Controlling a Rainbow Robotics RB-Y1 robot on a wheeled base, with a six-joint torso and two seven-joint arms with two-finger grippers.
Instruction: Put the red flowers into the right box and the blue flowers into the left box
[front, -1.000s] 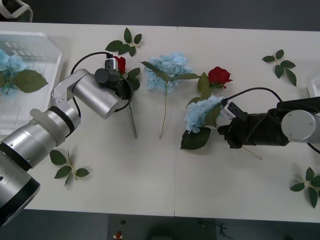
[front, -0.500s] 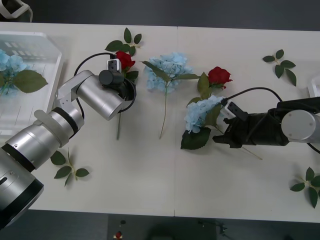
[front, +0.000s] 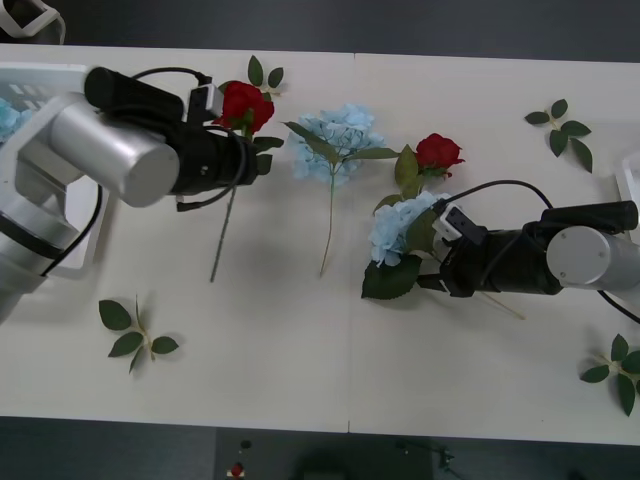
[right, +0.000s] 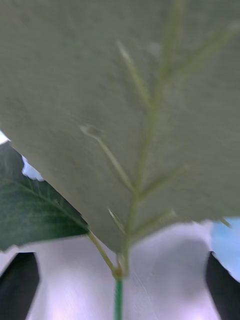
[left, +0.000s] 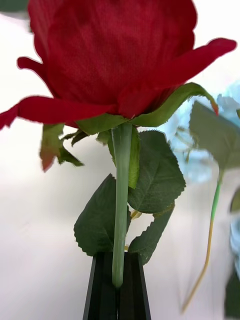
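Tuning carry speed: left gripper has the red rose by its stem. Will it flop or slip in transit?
Probably sways: the left gripper pinches the red rose on its thin stem below the head, leaving the long lower stem hanging free. Likely light. Slip seems possible, since the black fingers clamp a narrow, smooth stem.

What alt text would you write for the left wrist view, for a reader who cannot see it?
The left gripper, its two black fingers shut, pinches the green stem of a red rose, whose large bloom stands directly ahead of it above dark green leaves. Beyond it lie the pale table and, to one side, part of a blue flower with its thin stem.
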